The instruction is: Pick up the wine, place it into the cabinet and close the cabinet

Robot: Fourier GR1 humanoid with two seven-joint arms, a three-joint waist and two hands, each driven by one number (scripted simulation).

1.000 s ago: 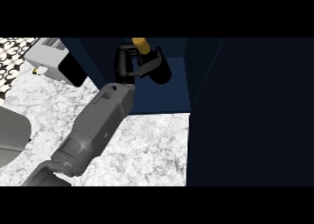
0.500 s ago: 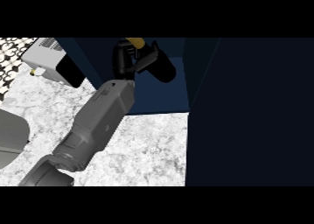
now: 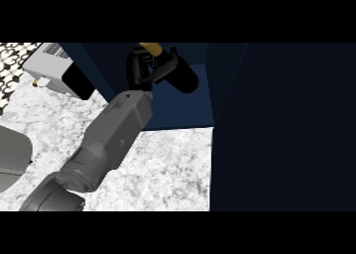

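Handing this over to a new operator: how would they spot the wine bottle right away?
Find the dark blue cabinet at the top of the view, beyond the marbled counter. Follow the grey forearm up to the black hand inside it. The wine bottle is the dark shape the fingers curl round, the only thing there with a yellow top.

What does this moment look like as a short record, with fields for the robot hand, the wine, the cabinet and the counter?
robot hand: one robot hand in view, on a grey forearm, reaching into the cabinet; which side it is cannot be told
grip: fingers curled round the wine bottle
wine bottle: dark, yellow top, inside the cabinet opening
cabinet: dark blue, open; its door fills the view's right
counter: grey-white marbled top
other: white appliance at upper left
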